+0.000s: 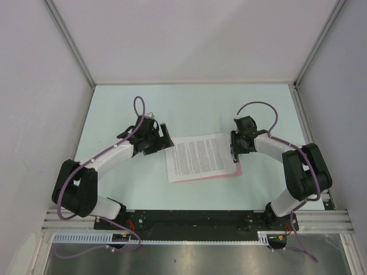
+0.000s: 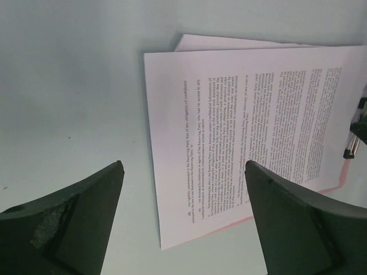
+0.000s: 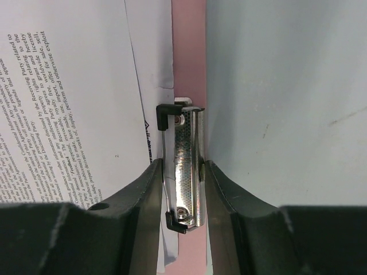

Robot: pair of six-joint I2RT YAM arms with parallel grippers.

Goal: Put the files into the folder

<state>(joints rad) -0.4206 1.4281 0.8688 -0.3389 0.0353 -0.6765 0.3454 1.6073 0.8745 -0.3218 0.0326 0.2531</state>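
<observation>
Right gripper (image 3: 182, 166) clamped on metal clip (image 3: 184, 134), one finger pressed to each side, lower centre of right wrist view; in top view it sits at right edge of the stack, centre right; left gripper (image 1: 167, 136) fingers wide apart, nothing between them, just beside left edge of files (image 1: 198, 157), centre frame; contact with paper unclear; files lie flat on folder (image 1: 225, 175), slightly skewed; pink shows only along lower and right edges; left wrist view: printed sheets fill right half, pink strip lower right; folder rests on pale green table (image 1: 189, 109).
</observation>
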